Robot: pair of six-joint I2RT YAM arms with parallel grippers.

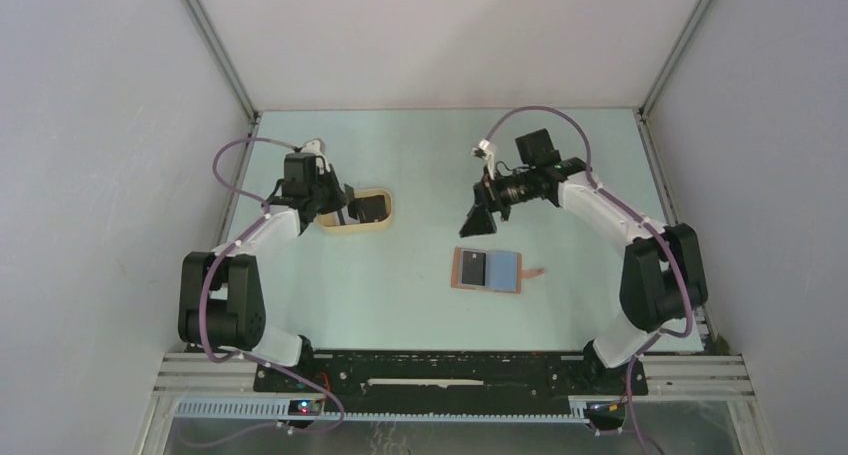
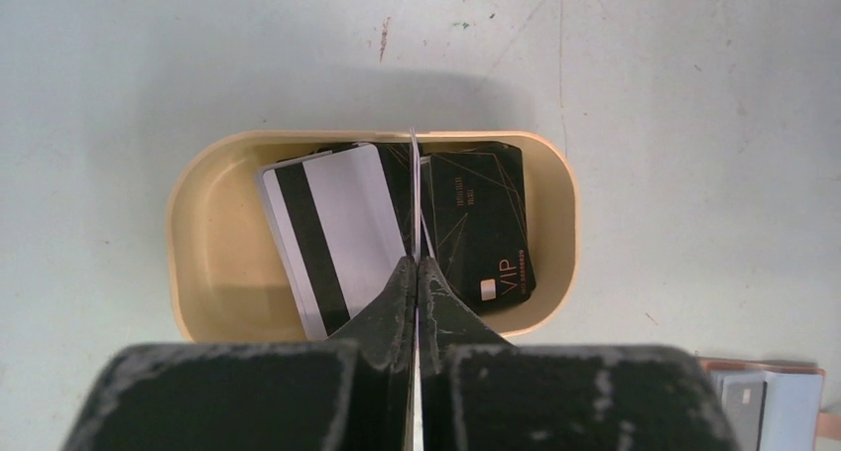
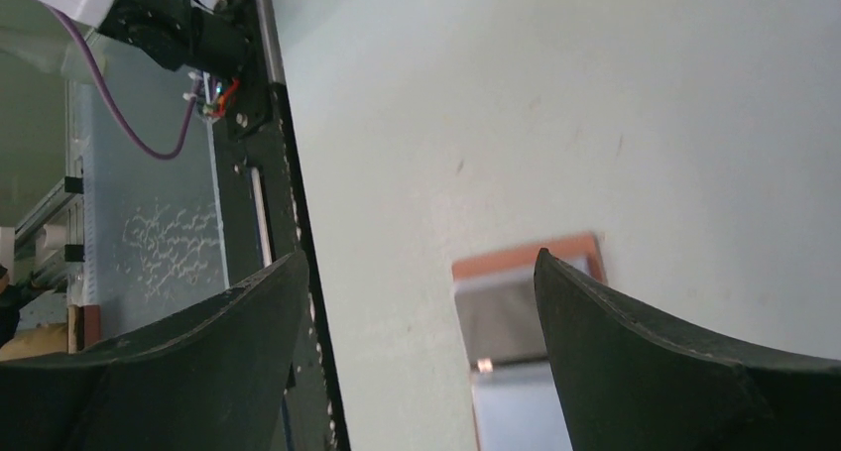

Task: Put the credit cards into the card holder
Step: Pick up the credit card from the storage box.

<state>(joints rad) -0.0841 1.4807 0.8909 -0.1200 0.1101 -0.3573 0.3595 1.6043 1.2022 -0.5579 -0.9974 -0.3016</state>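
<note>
— What sort of place is this?
— A robotics lab test cell, not a home or a shop. Plain white panels [image 1: 90, 125] box in a pale green table [image 1: 400, 315], and bare aluminium posts [image 1: 215, 45] join them at eleven and one o'clock.
— What else shows it?
— Two robot arms, the left arm [image 1: 225, 295] at seven o'clock and the right arm [image 1: 655, 275] at four. Both are bolted to a black base plate [image 1: 450, 367] on slotted metal rails [image 1: 200, 380] at six o'clock. Purple cables [image 1: 225, 165] loop loose along them.
</note>
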